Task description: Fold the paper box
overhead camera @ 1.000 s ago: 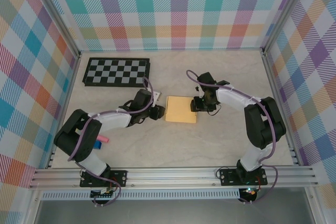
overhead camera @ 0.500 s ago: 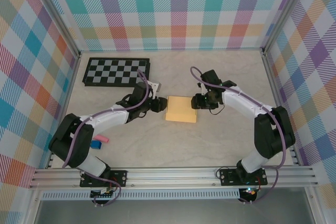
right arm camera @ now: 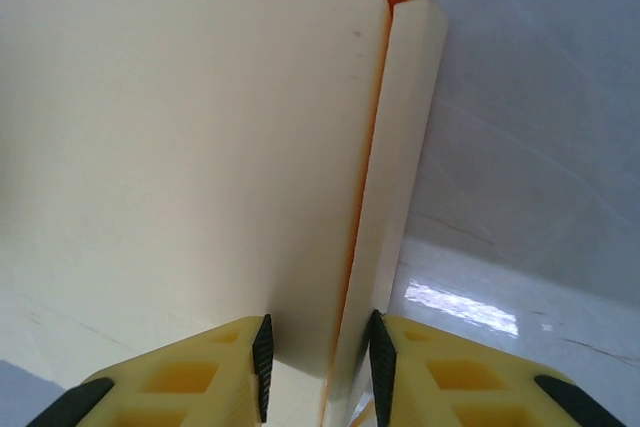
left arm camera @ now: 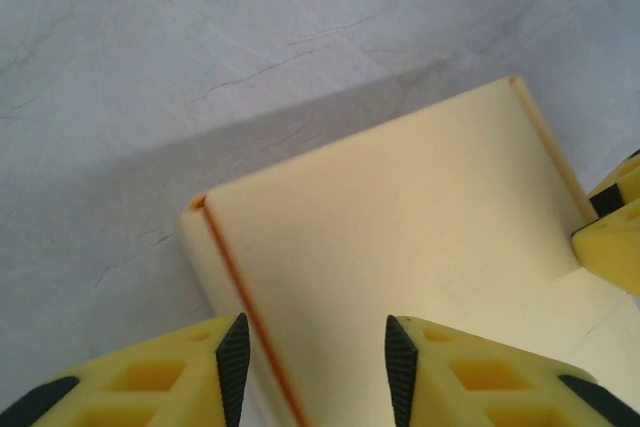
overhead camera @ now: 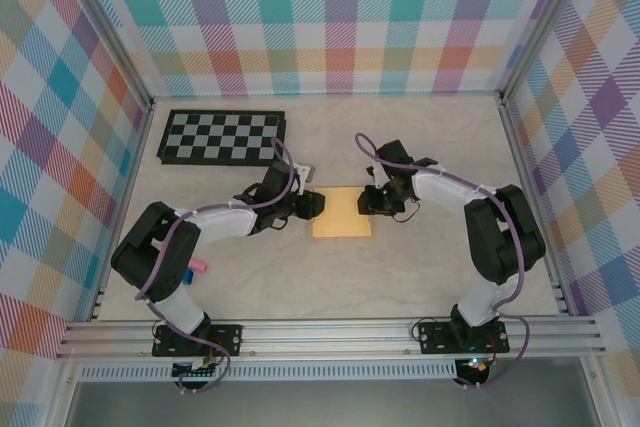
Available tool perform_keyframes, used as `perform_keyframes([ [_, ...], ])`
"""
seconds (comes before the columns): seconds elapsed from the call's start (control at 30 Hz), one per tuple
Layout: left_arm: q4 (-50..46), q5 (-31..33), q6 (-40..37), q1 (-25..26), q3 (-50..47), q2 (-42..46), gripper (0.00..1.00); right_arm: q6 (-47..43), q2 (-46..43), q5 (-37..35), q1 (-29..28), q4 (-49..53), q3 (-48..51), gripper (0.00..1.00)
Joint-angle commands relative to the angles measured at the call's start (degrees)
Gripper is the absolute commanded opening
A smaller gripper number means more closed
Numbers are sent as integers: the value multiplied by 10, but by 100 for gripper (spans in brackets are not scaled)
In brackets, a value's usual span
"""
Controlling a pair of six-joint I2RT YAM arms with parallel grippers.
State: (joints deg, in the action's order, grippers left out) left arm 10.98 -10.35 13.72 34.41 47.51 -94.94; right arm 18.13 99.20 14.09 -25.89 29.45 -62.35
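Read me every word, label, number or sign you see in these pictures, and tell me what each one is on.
There are none to read.
The paper box is plain yellow card with no print on it.
The checkerboard bears only black and white squares.
The plaid walls carry only a pattern.

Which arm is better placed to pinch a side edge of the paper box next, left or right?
Right, probably. The right gripper closely brackets the paper box at its edge seam; the left gripper straddles its crease with a wider gap.
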Motion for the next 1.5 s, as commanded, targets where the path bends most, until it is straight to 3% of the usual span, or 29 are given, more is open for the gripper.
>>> perform_keyframes([
  [0.0,21,-15,13,7,-22,5,38,-17,9,57,-1,-16,8,33],
  [0.17,-18,24,13,7,-45,36,37,-13,3,47,-1,-14,9,34],
  [0.33,-52,72,8,7,-67,116,46,-38,-26,-7,-1,1,14,38],
  [0.53,-143,110,-78,6,-16,190,54,-51,-98,-61,-1,24,22,42],
  [0.7,-160,38,-249,7,37,157,58,-77,-188,-92,-8,-9,80,43],
  [0.77,-146,25,-288,7,45,137,73,-101,-225,-104,-12,-37,111,43],
  [0.87,-137,-30,-367,10,58,108,81,-86,-265,-146,-11,-33,123,48],
  [0.93,-146,-44,-416,11,76,78,81,-26,-277,-184,-9,-2,116,53],
  [1.0,-171,-37,-442,11,113,41,81,102,-281,-217,-5,58,109,62],
  [1.07,-206,-2,-441,10,167,-13,80,240,-290,-140,6,92,122,63],
  [1.1,-224,5,-436,8,190,-37,79,282,-301,-85,5,65,145,62],
  [1.17,-264,-1,-411,4,242,-89,73,424,-346,20,-7,-82,245,55],
  [1.23,-259,-13,-383,3,251,-108,72,557,-388,34,-28,-214,338,55],
  [1.37,-189,-34,-342,2,214,-105,72,607,-412,-19,-67,-269,369,61],
  [1.47,-186,-38,-340,2,214,-120,72,605,-349,3,-67,-339,366,63],
])
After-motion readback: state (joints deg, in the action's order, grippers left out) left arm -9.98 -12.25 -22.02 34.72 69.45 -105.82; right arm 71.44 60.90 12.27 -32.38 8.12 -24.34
